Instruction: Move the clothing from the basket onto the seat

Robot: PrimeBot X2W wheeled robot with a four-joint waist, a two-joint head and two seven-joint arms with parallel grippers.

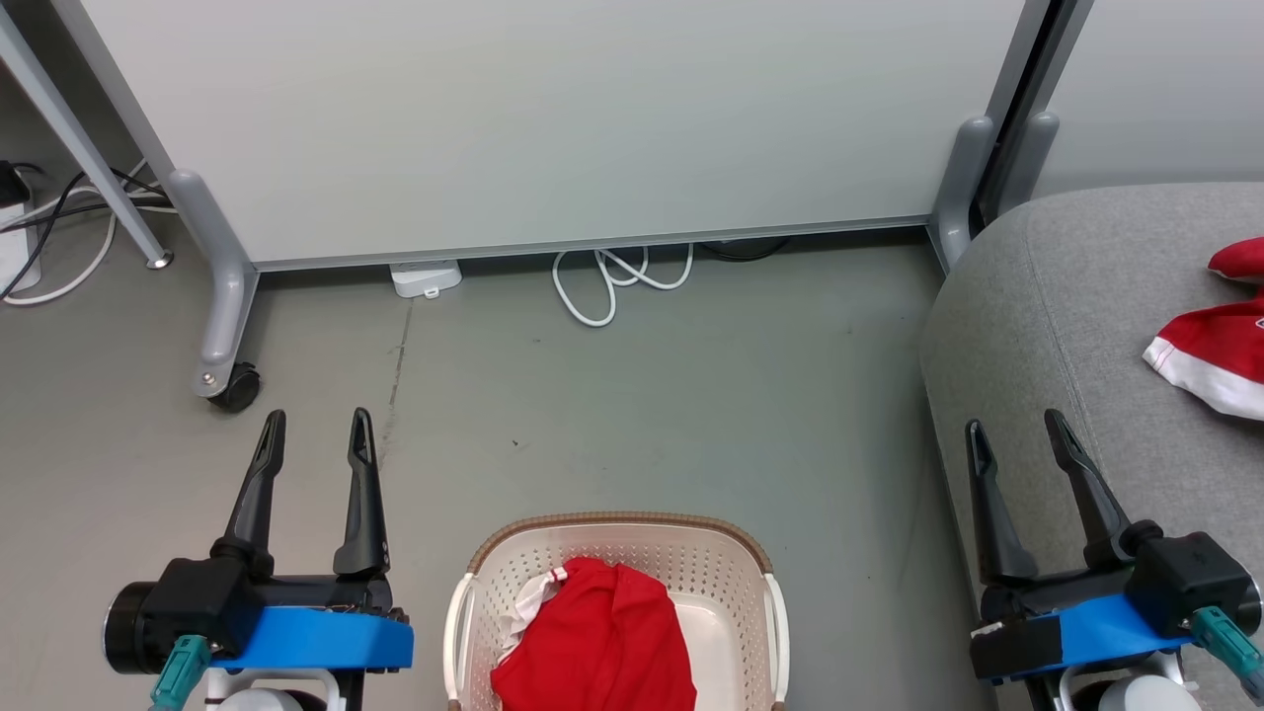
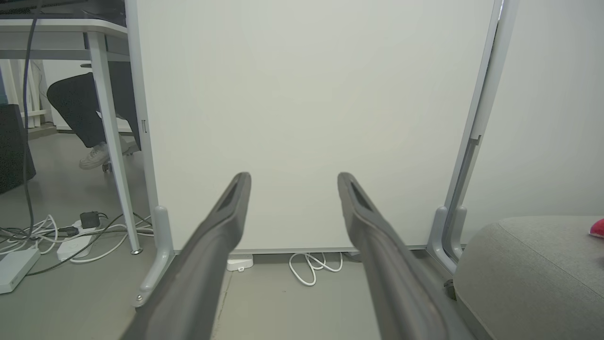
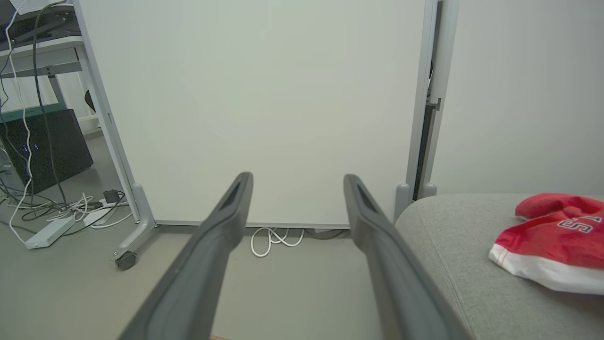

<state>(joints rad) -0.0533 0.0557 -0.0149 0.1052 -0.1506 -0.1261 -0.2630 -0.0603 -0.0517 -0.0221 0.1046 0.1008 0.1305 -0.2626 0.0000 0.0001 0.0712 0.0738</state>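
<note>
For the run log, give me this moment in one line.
left tool open | right tool open | red garment in basket | lettered garment on seat

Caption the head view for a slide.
Left hand and right hand open; red garment in the basket, second garment on the seat.
</note>
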